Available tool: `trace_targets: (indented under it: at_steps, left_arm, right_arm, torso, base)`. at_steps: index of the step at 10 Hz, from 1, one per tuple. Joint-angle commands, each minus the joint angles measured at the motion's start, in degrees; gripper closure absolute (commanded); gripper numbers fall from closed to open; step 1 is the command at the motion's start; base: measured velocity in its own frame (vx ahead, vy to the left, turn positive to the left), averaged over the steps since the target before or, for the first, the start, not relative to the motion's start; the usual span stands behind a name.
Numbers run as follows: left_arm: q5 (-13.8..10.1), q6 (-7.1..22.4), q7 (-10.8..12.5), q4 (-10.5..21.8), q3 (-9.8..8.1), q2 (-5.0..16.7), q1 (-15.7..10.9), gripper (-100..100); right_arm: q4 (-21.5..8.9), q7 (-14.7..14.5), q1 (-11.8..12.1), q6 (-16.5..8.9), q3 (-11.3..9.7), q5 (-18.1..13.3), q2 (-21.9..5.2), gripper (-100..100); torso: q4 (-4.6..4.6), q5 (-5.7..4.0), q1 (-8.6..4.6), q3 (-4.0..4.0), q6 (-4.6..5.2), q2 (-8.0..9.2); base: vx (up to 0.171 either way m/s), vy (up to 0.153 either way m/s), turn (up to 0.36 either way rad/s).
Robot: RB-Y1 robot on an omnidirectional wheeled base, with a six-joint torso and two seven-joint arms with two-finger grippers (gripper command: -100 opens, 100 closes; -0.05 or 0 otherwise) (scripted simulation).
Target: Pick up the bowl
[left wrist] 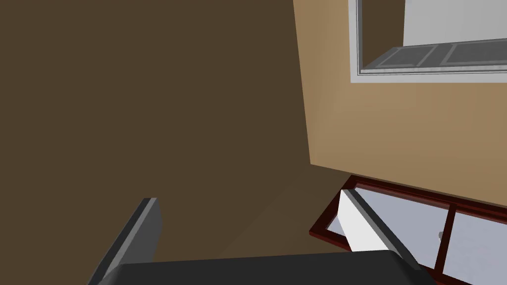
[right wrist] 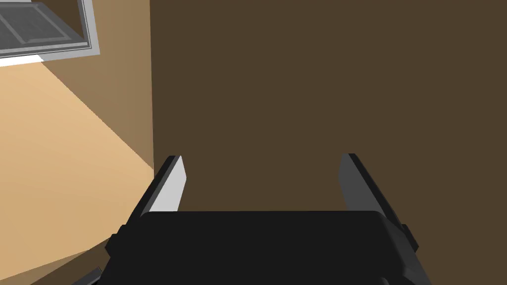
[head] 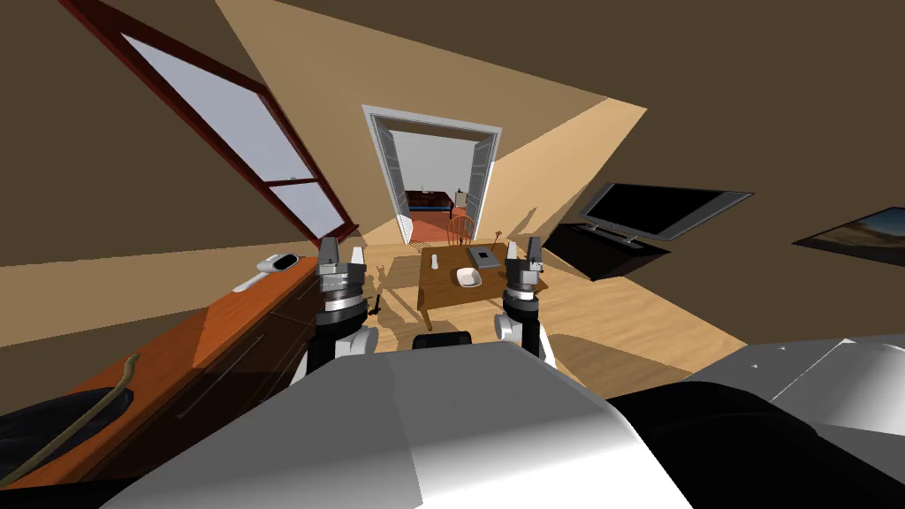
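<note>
White shallow bowl (head: 467, 277) sits mid-top on small brown wooden table (head: 439, 296), well ahead across light wood floor (head: 619, 318). Same table: flat grey slab (head: 484, 257) just behind bowl, small white item (head: 435, 261) toward far left corner. Wooden spindle-back chair (head: 460, 230) at table's far side, white-framed open doorway (head: 433, 168) beyond it. Dark block (head: 442, 340) low in head view, below table; cannot tell what it is. Long reddish-brown sideboard (head: 230, 327) along left, white gadget (head: 278, 262) on its far end, red-framed window (head: 247, 141) above. Black flat-screen TV (head: 658, 210) on dark low stand (head: 601, 252) to right. Left end effector (head: 341, 254) raised, fingers spread, nothing between them. Right end effector (head: 522, 254) likewise raised, spread, holding nothing. Both well short of bowl.
</note>
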State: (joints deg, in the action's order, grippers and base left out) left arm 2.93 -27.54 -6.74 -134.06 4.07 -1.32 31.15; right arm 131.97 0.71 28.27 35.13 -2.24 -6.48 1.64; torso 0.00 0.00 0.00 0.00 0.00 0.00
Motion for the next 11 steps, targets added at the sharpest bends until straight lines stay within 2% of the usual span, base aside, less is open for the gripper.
trace_targets:
  at_steps: [1, 5, 10, 11]
  left_arm:
    - [0.0, 0.0, 0.0, 0.0, 0.0, 0.0, 0.0, 0]
    - [0.0, 0.0, 0.0, 0.0, 0.0, 0.0, 0.0, 0]
    - [0.0, 0.0, 0.0, 0.0, 0.0, 0.0, 0.0, 0]
    - [0.0, 0.0, 0.0, 0.0, 0.0, 0.0, 0.0, 0]
  right_arm:
    - [-0.4, -0.2, -0.1, -0.2, -0.3, -0.5, -2.1, -100]
    - [-3.3, -1.4, -1.2, -1.9, -1.7, -3.3, -8.7, -100]
    - [-11.4, -4.9, -5.0, -6.8, -5.0, -8.9, -17.1, -100]
    - [-12.0, -4.9, -5.0, -6.8, -5.0, -8.9, -17.1, -100]
  torso:
    - [0.0, 0.0, 0.0, 0.0, 0.0, 0.0]
    - [0.09, -0.01, -0.05, 0.25, 0.0, 0.45]
    - [0.16, -0.03, -0.14, 0.42, 0.0, 0.73]
    - [0.16, -0.02, -0.03, 0.41, 0.0, 0.7]
  base:
    - [-0.031, 0.001, 0.029]
    - [-0.111, -0.008, 0.068]
    - [-0.182, -0.009, 0.12]
    - [-0.124, 0.02, 0.054]
